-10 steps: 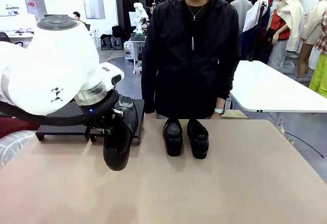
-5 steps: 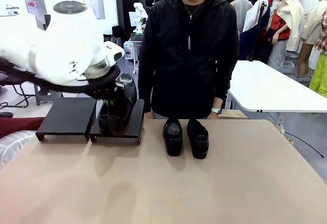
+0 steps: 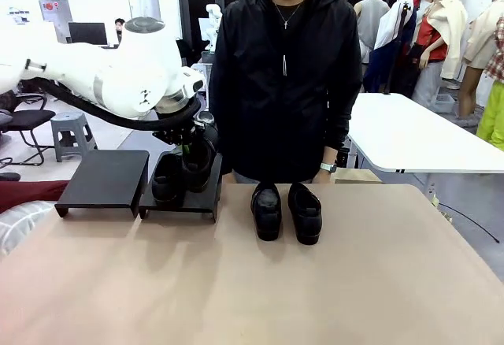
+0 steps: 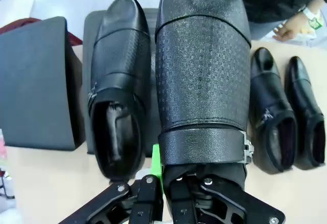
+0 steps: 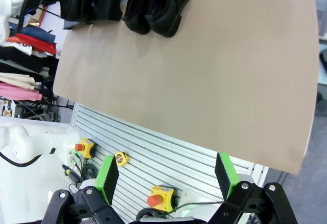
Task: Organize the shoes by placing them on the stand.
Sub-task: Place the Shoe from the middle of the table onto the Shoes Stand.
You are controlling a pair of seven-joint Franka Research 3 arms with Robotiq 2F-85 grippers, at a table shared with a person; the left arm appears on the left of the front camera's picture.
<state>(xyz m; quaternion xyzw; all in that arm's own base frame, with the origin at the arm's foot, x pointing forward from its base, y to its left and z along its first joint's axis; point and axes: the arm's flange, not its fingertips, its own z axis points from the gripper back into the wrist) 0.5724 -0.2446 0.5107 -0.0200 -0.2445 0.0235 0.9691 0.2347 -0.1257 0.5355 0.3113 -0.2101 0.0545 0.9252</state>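
Note:
My left gripper (image 3: 188,150) is shut on the heel rim of a black glossy shoe (image 3: 198,165), holding it low over the right platform of the black stand (image 3: 206,202). In the left wrist view this held shoe (image 4: 202,70) sits above the gripper (image 4: 162,175), toe pointing away. Close beside it a second shoe (image 3: 165,179) (image 4: 120,81) lies on the same platform. I cannot tell if the held sole touches the platform. A pair of shoes (image 3: 266,211) (image 3: 305,213) stands on the table in front of the person. My right gripper (image 5: 166,178) is open and empty, off the table's edge.
The stand's left platform (image 3: 105,178) (image 4: 36,81) is bare. A person in a black jacket stands at the far edge, one hand (image 4: 291,27) resting near the pair. The tan table (image 3: 315,282) (image 5: 204,70) is open in front. A white table (image 3: 417,136) stands at the back right.
My left arm has carried the shoe from in front of the stand back over the right platform, beside the shoe lying there. The pair has not moved.

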